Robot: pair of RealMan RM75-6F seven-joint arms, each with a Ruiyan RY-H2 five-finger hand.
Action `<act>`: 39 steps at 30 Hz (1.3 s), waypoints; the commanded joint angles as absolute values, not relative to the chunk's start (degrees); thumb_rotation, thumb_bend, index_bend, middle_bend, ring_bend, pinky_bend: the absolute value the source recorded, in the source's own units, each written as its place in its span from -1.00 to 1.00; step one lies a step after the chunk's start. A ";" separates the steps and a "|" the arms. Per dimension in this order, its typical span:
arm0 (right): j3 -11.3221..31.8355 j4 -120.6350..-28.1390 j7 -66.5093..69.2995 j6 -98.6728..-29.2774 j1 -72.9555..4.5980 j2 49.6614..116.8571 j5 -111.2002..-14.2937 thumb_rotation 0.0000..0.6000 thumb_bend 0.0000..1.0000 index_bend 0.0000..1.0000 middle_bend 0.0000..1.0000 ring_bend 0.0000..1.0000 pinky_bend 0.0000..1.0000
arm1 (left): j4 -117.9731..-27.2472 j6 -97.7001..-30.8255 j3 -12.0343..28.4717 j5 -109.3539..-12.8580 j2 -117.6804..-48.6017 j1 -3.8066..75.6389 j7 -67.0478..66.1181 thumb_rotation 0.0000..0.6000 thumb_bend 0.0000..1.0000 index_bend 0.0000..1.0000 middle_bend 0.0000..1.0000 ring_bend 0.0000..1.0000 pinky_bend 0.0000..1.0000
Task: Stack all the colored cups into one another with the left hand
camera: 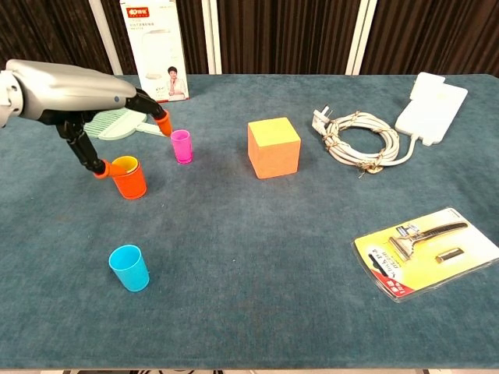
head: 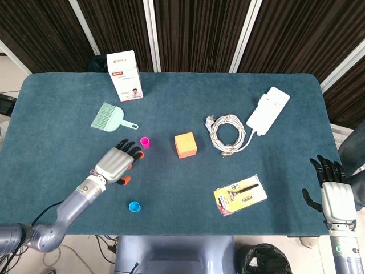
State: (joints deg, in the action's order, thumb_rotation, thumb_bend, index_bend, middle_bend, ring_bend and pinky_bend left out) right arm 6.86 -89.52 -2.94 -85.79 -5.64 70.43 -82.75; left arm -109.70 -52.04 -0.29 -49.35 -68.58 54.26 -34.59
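Note:
The orange cup (camera: 129, 179) stands upright with the yellow cup (camera: 124, 164) nested inside it. My left hand (camera: 82, 97) hovers just above and behind this pair, fingers spread and holding nothing. One fingertip is close to the left side of the magenta cup (camera: 182, 146). In the head view my left hand (head: 117, 162) hides the orange pair, with the magenta cup (head: 145, 142) just beyond its fingertips. The blue cup (camera: 129, 267) stands alone near the front edge. My right hand (head: 333, 195) hovers empty at the table's near right corner.
An orange cube (camera: 274, 146) sits right of the magenta cup. A green brush (head: 112, 117) and a white box (head: 124, 75) lie behind the cups. A coiled cable (head: 228, 132), a white power strip (head: 268, 110) and a packaged razor (head: 240, 194) occupy the right half.

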 commanded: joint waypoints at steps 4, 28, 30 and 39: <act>6.84 -89.64 -2.95 -85.94 -5.60 70.41 -82.88 1.00 -0.19 -0.74 -0.86 -0.81 -0.86 | -114.56 -50.54 -2.68 -51.93 -66.57 54.23 -36.14 1.00 -0.46 -0.52 -0.77 -1.00 -1.00; 7.29 -89.92 -2.95 -86.33 -5.38 70.60 -82.15 1.00 -0.19 -0.74 -0.86 -0.81 -0.86 | -115.53 -42.52 -8.48 -69.57 -62.46 50.03 -25.42 1.00 -0.50 -0.48 -0.78 -1.00 -1.00; 7.27 -89.94 -2.99 -86.29 -5.39 70.62 -82.15 1.00 -0.19 -0.74 -0.86 -0.81 -0.86 | -115.00 -42.89 -8.82 -70.37 -62.57 49.67 -25.89 1.00 -0.50 -0.46 -0.78 -1.00 -1.00; 7.35 -90.03 -2.89 -86.50 -5.27 70.56 -82.09 1.00 -0.19 -0.74 -0.86 -0.81 -0.86 | -111.05 -45.14 -8.50 -71.92 -66.26 47.82 -27.13 1.00 -0.50 -0.43 -0.78 -1.00 -1.00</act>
